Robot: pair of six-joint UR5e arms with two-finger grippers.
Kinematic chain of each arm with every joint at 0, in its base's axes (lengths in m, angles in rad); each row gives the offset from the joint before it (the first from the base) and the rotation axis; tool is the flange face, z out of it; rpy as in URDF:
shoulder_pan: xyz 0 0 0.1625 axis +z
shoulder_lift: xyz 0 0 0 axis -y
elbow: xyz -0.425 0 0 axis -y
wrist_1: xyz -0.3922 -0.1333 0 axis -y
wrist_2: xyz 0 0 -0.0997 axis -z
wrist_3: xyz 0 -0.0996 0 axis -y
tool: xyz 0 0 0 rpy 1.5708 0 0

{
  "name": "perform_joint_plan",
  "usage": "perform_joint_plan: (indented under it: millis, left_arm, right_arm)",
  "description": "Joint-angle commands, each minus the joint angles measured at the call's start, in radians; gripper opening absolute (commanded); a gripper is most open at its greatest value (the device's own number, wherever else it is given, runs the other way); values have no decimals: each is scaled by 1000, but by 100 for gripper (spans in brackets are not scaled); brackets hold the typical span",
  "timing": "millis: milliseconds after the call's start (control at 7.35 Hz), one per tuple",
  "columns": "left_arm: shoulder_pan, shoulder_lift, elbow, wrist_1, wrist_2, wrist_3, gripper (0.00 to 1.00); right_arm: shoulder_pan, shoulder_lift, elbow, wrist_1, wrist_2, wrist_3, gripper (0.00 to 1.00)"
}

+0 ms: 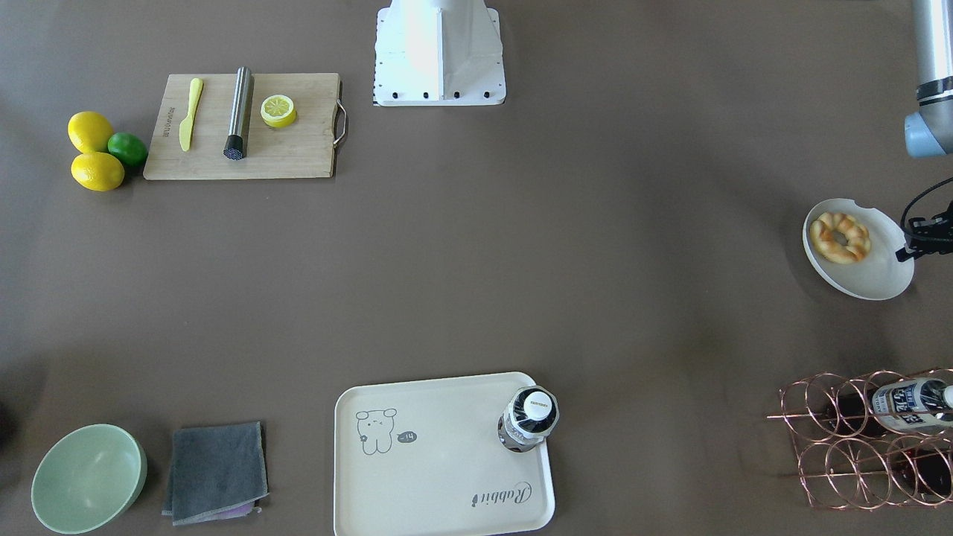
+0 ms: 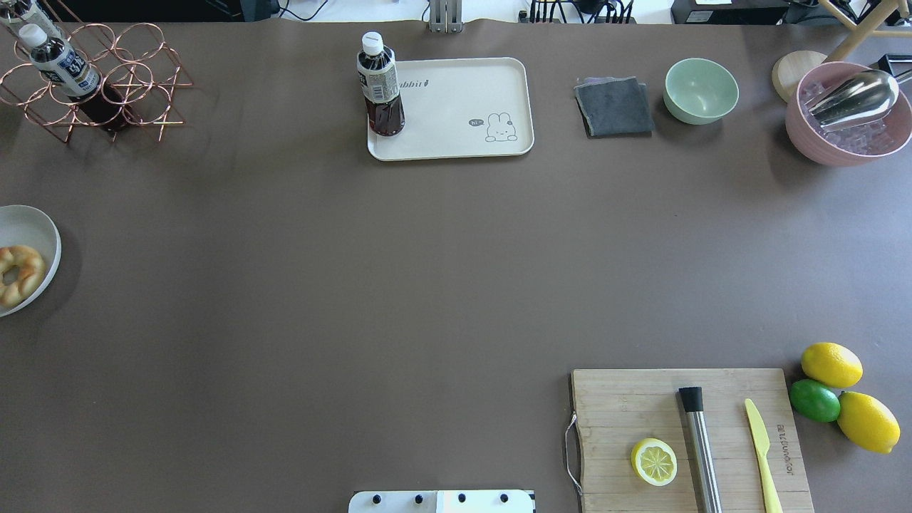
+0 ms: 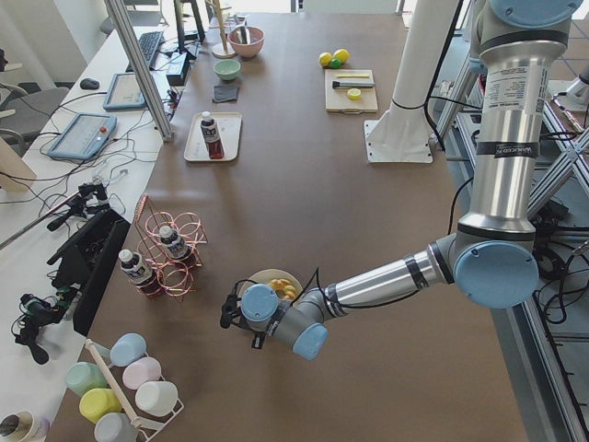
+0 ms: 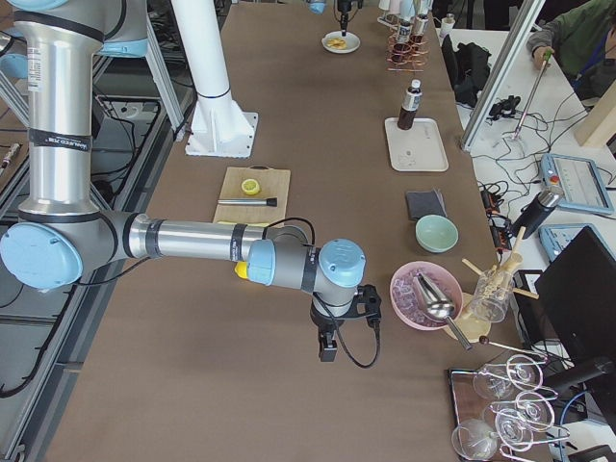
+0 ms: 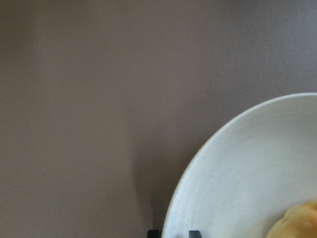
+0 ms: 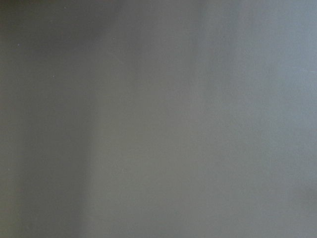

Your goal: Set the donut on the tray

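The donut (image 1: 840, 237), a golden braided ring, lies on a round white notched plate (image 1: 878, 279) at the table's left end. It also shows in the overhead view (image 2: 18, 274), and its edge shows in the left wrist view (image 5: 297, 223). The cream tray (image 1: 439, 476) with the animal drawing lies at the far middle, well away from the donut. My left gripper (image 1: 910, 249) hangs over the plate's outer rim beside the donut; its tips (image 5: 173, 234) sit close together and hold nothing. My right gripper (image 4: 327, 348) hovers over bare table at the right end; I cannot tell its state.
A dark drink bottle (image 1: 530, 418) stands on one corner of the tray. A copper wire rack (image 1: 871, 439) with bottles stands near the plate. A wooden cutting board (image 1: 298, 149) with a lemon half, a green bowl (image 1: 88, 476) and a grey cloth (image 1: 216, 470) lie on the right half.
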Motion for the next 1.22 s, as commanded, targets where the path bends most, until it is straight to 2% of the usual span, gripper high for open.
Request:
perform_joint_plan:
  millis: [0, 136, 408, 680, 952, 1088]
  left_arm:
    - [-5, -18, -55, 7, -33, -81, 0]
    - [-4, -23, -119, 9, -35, -177, 0]
    - [21, -58, -167, 1, -36, -309, 0]
    - [125, -64, -285, -26, -35, -519, 0]
    - [244, -81, -363, -161, -30, -776, 0]
    - [329, -110, -420, -210, -6, -952, 0]
  right_arm:
    - [-3, 3, 0, 0, 0, 2, 100]
    - [-4, 3, 0, 0, 0, 2, 100]
    - [-9, 3, 0, 0, 21, 3, 100]
    - [-17, 6, 20, 0, 98, 5, 100]
    - [-23, 6, 93, 3, 101, -3, 100]
    - [-23, -3, 138, 68, 89, -5, 100]
